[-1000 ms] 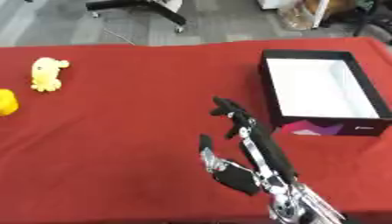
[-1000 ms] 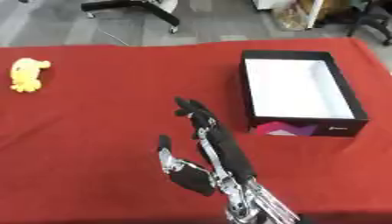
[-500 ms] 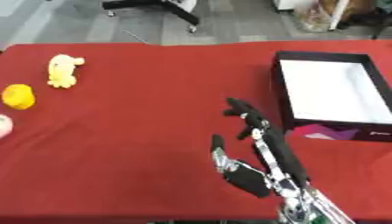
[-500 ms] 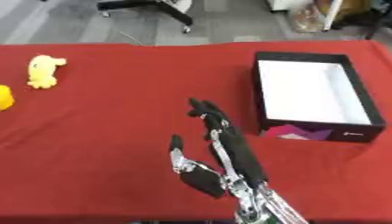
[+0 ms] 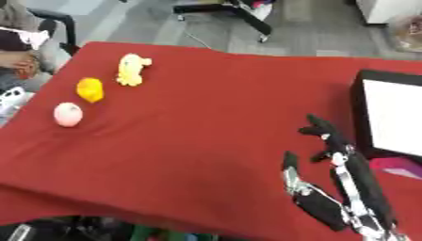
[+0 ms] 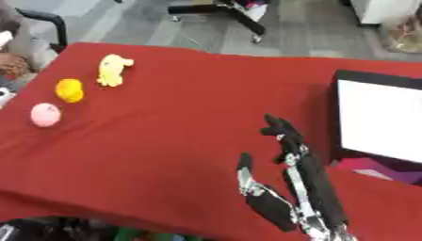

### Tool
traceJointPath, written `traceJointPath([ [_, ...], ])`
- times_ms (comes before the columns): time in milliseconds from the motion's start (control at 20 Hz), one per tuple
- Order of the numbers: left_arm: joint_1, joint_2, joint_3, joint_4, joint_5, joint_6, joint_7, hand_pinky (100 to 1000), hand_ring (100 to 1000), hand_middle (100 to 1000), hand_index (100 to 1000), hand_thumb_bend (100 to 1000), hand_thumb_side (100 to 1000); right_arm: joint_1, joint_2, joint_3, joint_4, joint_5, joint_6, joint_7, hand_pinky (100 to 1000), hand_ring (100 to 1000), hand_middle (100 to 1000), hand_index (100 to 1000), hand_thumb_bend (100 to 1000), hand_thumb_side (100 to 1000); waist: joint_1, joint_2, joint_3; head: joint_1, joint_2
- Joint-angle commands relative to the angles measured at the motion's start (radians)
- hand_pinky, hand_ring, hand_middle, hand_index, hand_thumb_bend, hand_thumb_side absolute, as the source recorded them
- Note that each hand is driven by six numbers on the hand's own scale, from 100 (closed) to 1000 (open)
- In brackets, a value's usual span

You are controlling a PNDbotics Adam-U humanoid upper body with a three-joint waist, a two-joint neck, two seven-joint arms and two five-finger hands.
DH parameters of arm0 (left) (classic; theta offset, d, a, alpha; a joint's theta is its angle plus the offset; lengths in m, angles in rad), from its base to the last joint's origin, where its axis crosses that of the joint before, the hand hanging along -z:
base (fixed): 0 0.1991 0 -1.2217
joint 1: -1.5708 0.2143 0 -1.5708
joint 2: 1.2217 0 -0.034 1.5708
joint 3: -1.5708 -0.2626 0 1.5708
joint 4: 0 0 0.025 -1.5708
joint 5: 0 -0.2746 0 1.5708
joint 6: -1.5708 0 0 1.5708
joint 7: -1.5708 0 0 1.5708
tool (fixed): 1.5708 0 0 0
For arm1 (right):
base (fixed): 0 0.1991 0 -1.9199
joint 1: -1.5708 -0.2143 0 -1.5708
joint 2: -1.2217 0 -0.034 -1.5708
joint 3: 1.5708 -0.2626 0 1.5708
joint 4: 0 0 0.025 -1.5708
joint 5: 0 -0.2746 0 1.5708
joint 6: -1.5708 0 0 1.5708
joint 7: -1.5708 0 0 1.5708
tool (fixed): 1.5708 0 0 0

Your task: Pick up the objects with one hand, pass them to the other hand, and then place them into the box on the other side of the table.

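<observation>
- Objects: three small things lie at the upper left of the frame on the red surface (image 5: pixel 198 122): a pale yellow soft toy (image 5: pixel 131 69), a yellow rounded piece (image 5: pixel 90 89) just below and left of it, and a pink ball (image 5: pixel 68 114) lowest and nearest the left edge.
- Box (image 5: pixel 394 117): black-walled with a white inside, at the right edge, partly cut off by the frame. Nothing is visible inside the part that shows.
- Change over the last second: the whole picture has slid, so the head has turned toward the left. The box has moved from mid-right to the right edge; the yellow piece and the pink ball have come fully into view. The things themselves do not appear to have been moved.
- Meaning for the task (judgement): the view is now centred on the pick-up side, so the first grasp looks to be next. No object has been lifted or passed yet.
- Right hand (image 5: pixel 338 197): enters from the lower right, palm up off the surface, fingers (image 5: pixel 323 132) straight and spread wide, thumb apart, holding nothing. Its pose looks the same as a second ago.
- Left hand: in neither view.
- Objects relative to the fingers: all three lie well apart from the fingertips, far to the upper left across bare cloth. The box sits just beside the fingers, on their right.
- Risk (judgement): the round ball lies near the surface's left edge and could roll off if nudged.
</observation>
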Motion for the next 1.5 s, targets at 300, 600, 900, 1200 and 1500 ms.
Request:
traceJointPath([
  [300,-0.113,0.104,-0.045,0.402,-0.278,-0.022,0.078,860,746,765,920,288,386,-0.011,-0.014,-0.003,-0.021,0.001,-0.003,0.007,571,1000,788,1000,100,620,0.001,-0.012,-0.009,-0.008,-0.003],
  [600,-0.196,0.132,-0.078,0.627,-0.369,0.0,0.107,864,747,768,918,294,417,-0.011,-0.015,0.0,-0.021,0.0,-0.003,0.009,571,1000,788,1000,100,623,0.003,-0.011,-0.016,-0.031,-0.003],
  [900,-0.321,0.17,-0.16,0.95,-0.419,0.089,0.138,858,744,764,911,284,428,-0.009,-0.019,0.003,-0.021,0.0,-0.003,0.014,572,1000,789,1000,100,622,0.007,-0.015,-0.023,-0.04,-0.003],
  [1200,-0.373,0.182,-0.313,1.249,-0.288,0.124,0.264,850,736,754,897,248,398,-0.013,-0.021,0.007,-0.021,-0.001,-0.005,0.018,571,1000,788,1000,100,624,0.012,-0.014,-0.033,-0.035,-0.003],
  [1500,-0.369,0.186,-0.407,1.331,-0.167,0.08,0.336,846,731,749,891,214,379,-0.014,-0.022,0.009,-0.021,-0.001,-0.005,0.019,571,1000,788,1000,100,624,0.015,-0.015,-0.037,-0.034,-0.003],
])
